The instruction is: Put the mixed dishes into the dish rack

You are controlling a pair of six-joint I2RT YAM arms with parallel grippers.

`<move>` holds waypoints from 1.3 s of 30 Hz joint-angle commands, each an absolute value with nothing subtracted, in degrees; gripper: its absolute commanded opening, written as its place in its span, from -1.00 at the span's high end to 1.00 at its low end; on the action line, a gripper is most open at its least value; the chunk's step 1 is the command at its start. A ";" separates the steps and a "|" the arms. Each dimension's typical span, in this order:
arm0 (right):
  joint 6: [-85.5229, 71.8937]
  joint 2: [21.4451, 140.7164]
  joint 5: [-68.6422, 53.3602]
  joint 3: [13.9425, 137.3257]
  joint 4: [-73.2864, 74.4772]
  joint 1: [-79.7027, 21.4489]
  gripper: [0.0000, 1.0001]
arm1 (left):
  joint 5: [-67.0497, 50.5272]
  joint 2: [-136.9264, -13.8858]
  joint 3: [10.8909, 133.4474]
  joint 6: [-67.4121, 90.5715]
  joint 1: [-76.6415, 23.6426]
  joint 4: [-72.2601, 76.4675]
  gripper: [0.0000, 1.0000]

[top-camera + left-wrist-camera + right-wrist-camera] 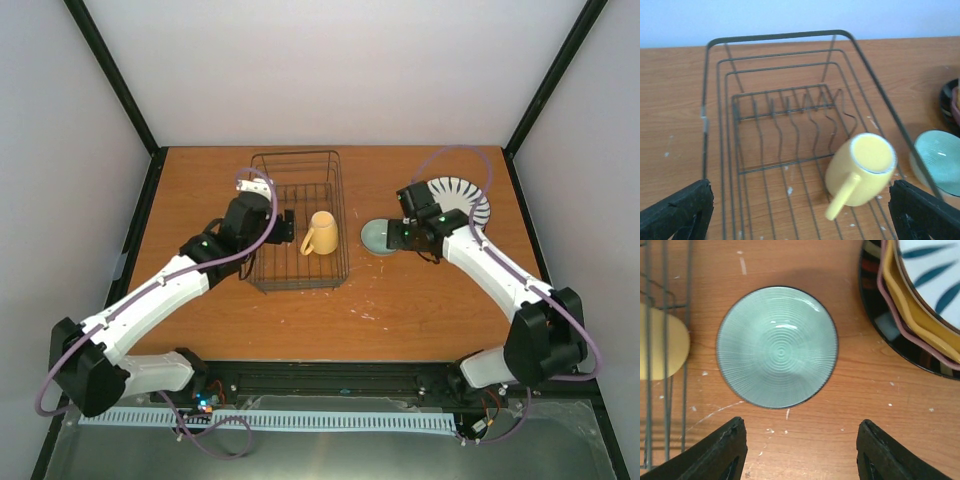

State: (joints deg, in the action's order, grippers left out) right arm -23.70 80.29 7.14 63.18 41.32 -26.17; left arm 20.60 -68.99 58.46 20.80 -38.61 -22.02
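The task is at an early stage: of the mixed dishes, only the yellow mug (860,167) is inside the dish rack (780,37). It sits on the wire floor near the wall that faces the other dishes, in front of the upright divider wires, with its handle pointing toward the left gripper (800,212). Whether the round face turned upward is its mouth or its base I cannot tell. The left gripper hangs over the left side of the rack with its fingers spread wide and nothing between them, clear of the mug, so that piece looks delivered. Everything else is on the table. The pale blue-green small bowl (777,347) stands upright on the wood just beside the rack, between it and the plates. The right gripper (802,450) is poised above it with its fingers apart on the near side of the bowl, touching nothing, which I read as lining up for the next pick. Beyond the bowl the four round plates lie in one stack: the white plate with blue radial stripes (935,275) on top, the orange-yellow scalloped plate (920,325) under it, then the pink plate (888,300), and the dark-rimmed plate (880,340) at the bottom. So one item is done and five are left, and the divider slots hold no plate yet.
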 commanded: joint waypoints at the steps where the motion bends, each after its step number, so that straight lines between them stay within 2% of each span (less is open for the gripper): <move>1: -25.41 83.68 -2.53 63.17 43.07 -20.27 -0.21 | 18.45 -66.03 56.89 22.56 -35.09 -22.90 -0.92; 9: -26.11 89.39 -9.06 64.00 40.83 -16.50 -0.20 | 18.62 -67.15 56.69 20.79 -34.10 -22.27 -0.91; 23: -26.25 97.23 -8.36 68.00 39.18 -15.50 -0.19 | 19.62 -68.53 56.47 18.13 -32.90 -20.68 -0.91; 34: -26.04 102.86 -7.32 69.44 37.45 -15.25 -0.04 | 19.92 -69.72 57.04 17.38 -32.28 -20.66 -0.92; 36: -25.74 103.59 -7.61 69.27 37.16 -15.27 0.05 | 19.87 -69.84 56.98 17.32 -32.17 -20.68 -0.92; 37: -25.56 103.77 -7.72 69.09 36.85 -15.22 0.17 | 19.81 -69.87 56.96 17.26 -32.09 -20.66 -0.91; 39: -25.41 103.97 -8.02 68.72 36.19 -15.21 0.59 | 19.63 -69.97 56.95 17.36 -32.08 -20.77 -0.86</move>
State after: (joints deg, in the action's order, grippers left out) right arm -25.71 103.22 -7.97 68.47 37.60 -15.73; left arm 19.11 -69.54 56.38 18.48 -32.49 -21.80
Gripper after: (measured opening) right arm 0.362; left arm 0.951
